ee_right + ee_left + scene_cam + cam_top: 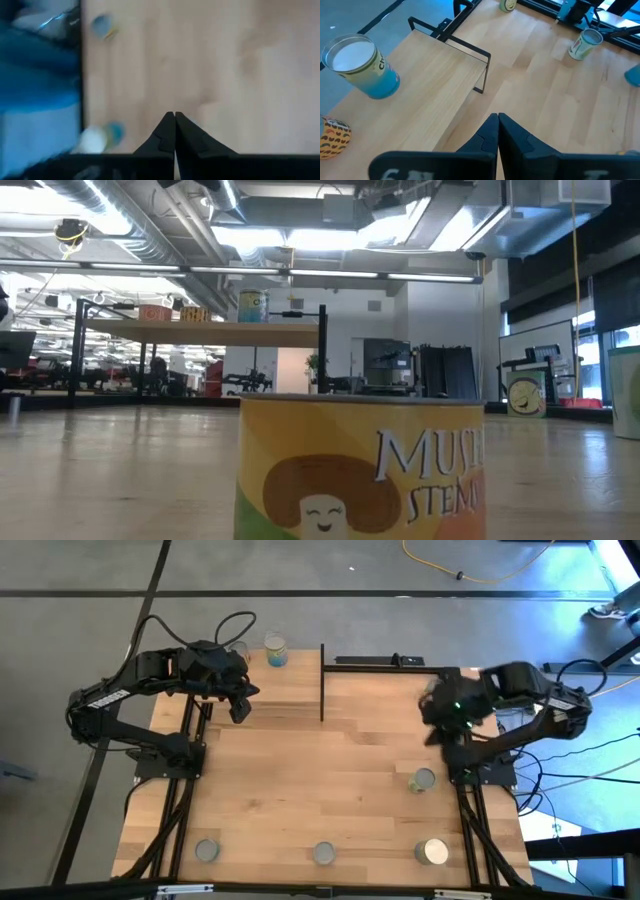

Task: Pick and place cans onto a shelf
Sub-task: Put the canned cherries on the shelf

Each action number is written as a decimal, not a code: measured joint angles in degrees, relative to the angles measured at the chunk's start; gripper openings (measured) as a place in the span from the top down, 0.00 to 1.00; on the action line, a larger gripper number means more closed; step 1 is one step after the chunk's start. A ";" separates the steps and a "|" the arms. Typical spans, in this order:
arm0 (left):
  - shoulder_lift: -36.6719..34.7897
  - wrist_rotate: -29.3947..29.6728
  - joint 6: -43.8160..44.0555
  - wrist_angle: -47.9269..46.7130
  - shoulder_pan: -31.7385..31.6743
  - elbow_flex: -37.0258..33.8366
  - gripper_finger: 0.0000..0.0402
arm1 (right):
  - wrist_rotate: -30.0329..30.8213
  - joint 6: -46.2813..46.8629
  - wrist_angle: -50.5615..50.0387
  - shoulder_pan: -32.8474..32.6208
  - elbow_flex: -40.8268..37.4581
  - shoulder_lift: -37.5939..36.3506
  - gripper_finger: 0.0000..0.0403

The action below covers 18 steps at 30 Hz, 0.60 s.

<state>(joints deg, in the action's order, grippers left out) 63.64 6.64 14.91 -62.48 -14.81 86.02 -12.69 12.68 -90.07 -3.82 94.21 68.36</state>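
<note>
Both my grippers are closed and empty; from above, my right gripper (437, 718) hangs just beyond the nearest can (424, 779), an upright tin, while my left gripper (240, 700) idles by the shelf (300, 690). At my right wrist, pressed fingertips (174, 125) show only bare tabletop (200, 60) ahead, so that can lies back toward the table's front edge.

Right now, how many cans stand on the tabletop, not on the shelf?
5 cans: three in a row along the edge opposite the shelf, one near the right arm's base, one under the right arm. The arms may hide others.

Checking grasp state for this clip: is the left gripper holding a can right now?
No. In the left wrist view the left gripper has its fingers pressed together on nothing, above the shelf.
</note>
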 joint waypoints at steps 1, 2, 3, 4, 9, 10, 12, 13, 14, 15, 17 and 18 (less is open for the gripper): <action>0.00 -0.14 0.00 0.00 0.00 0.00 1.00 | -2.05 0.99 -0.08 -1.07 -2.03 -1.49 1.00; 0.00 -0.26 0.00 0.00 0.00 0.00 1.00 | -3.49 2.27 -0.08 -2.20 -4.02 -2.61 1.00; 0.00 -0.57 0.02 0.00 0.00 0.00 1.00 | -4.67 3.49 -0.04 -3.27 -5.90 -3.61 1.00; 0.00 -1.13 0.01 0.00 -0.02 0.00 1.00 | -5.59 4.03 -0.01 -4.32 -7.62 -4.55 1.00; 0.46 -7.57 -1.41 0.00 0.00 0.00 1.00 | -11.15 5.30 0.03 -8.68 -14.89 -7.30 1.00; 0.78 -9.22 -2.00 -0.01 0.00 0.00 1.00 | -11.90 5.34 0.18 -9.33 -16.07 -7.43 1.00; 1.36 -12.15 -3.14 -0.04 0.00 -0.07 1.00 | -13.14 5.93 0.45 -10.20 -17.97 -7.43 1.00; 1.70 -13.11 -3.34 0.01 0.00 -0.05 1.00 | -13.56 6.44 0.76 -10.53 -18.89 -7.41 0.99; 1.99 -13.49 -3.34 0.02 0.00 -0.04 1.00 | -14.09 7.01 0.97 -10.74 -19.86 -7.41 0.98; 2.20 -13.54 -3.34 0.00 0.00 -0.06 1.00 | -14.50 8.10 1.27 -10.79 -20.77 -7.41 0.98; 2.64 -13.50 -3.41 0.16 -0.02 -0.06 1.00 | -14.57 9.88 2.80 -10.79 -22.56 -7.44 0.96; 2.95 -13.41 -3.46 0.46 -0.02 -0.01 1.00 | -14.58 10.61 3.40 -10.77 -23.53 -7.41 0.96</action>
<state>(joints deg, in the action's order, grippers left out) 66.59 -6.77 11.45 -62.02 -14.83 86.01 -27.27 23.28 -86.68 -14.60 70.68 60.96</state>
